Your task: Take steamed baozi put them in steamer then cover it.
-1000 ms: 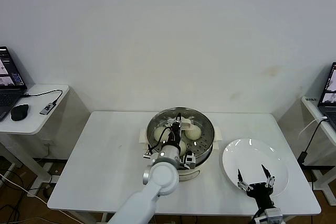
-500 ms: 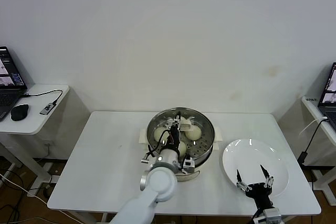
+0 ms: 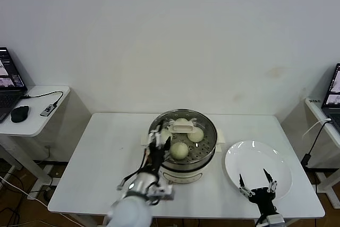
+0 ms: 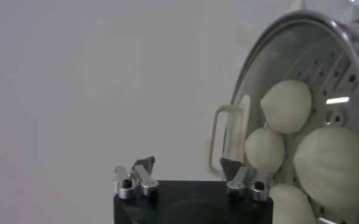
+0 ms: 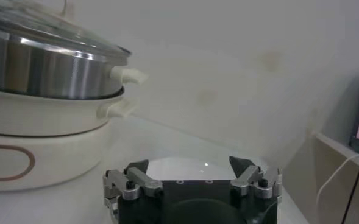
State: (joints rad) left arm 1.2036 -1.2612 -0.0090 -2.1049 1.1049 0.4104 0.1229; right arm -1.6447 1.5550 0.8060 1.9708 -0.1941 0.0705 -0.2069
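The steamer (image 3: pixel 214 137) stands mid-table with the glass cover on it; the cover's cream bar handle (image 3: pixel 182 127) sits at its centre. Several cream-white baozi (image 3: pixel 179 150) lie inside under the glass. My left gripper (image 3: pixel 160 143) is open and empty at the pot's front-left rim, off the handle. In the left wrist view the open gripper (image 4: pixel 187 167) faces the cover (image 4: pixel 307 61) with the baozi (image 4: pixel 287 106) behind it. My right gripper (image 3: pixel 256 183) is open and empty over the near edge of the white plate (image 3: pixel 265 158). The right wrist view shows the steamer (image 5: pixel 45 73), the cover (image 5: pixel 39 27) and the right gripper (image 5: pixel 191 173).
The white plate (image 5: pixel 185 165) lies to the right of the steamer with nothing on it. A side table with a laptop and a mouse (image 3: pixel 19 113) stands at far left. Another laptop (image 3: pixel 333 97) and a cable are at far right.
My left gripper has let go of the cover's handle and drawn back toward the front left. The cover stays on the steamer. The right gripper has hardly moved.
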